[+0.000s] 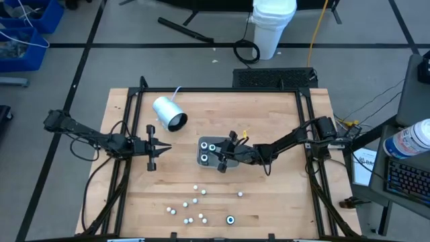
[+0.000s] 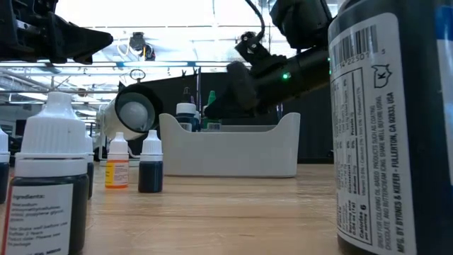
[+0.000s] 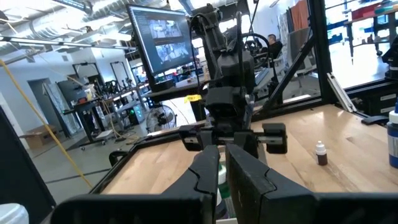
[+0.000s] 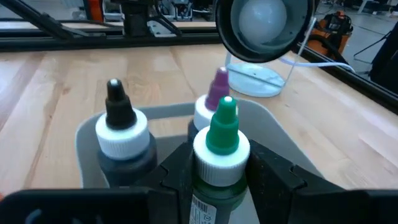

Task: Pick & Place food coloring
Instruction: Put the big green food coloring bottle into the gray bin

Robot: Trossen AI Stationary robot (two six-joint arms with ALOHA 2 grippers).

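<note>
right gripper: the right gripper (image 4: 219,177) reaches in from the right over the grey tray (image 1: 203,143) at the middle of the counter (image 1: 269,117), its fingers clamped on a green-capped bottle (image 4: 222,140) at the body, just under the white collar.
left gripper: the left gripper (image 1: 156,147) waits left of the tray, well apart from it, its fingers pressed nearly together with nothing between them.
held bottle, pose: upright, long axis vertical, dropper tip pointing up; its base is hidden, so i cannot tell whether it touches the tray floor.
in the tray: a black-tipped bottle (image 4: 120,134) and a purple-tipped bottle (image 4: 214,99) stand upright beside the held one.
still loose: the other food coloring bottles (image 1: 195,202) are scattered on the near part of the counter, mostly standing, caps up.
handling, as a judgement: small, light, rigid plastic with a smooth label, likely slippery and easy to tip; the ridged collar or the body just below it looks the safest place to pinch, across the narrow width.
other: a white-and-grey cylinder (image 1: 168,112) is held up on a thin stand at the far left.
</note>
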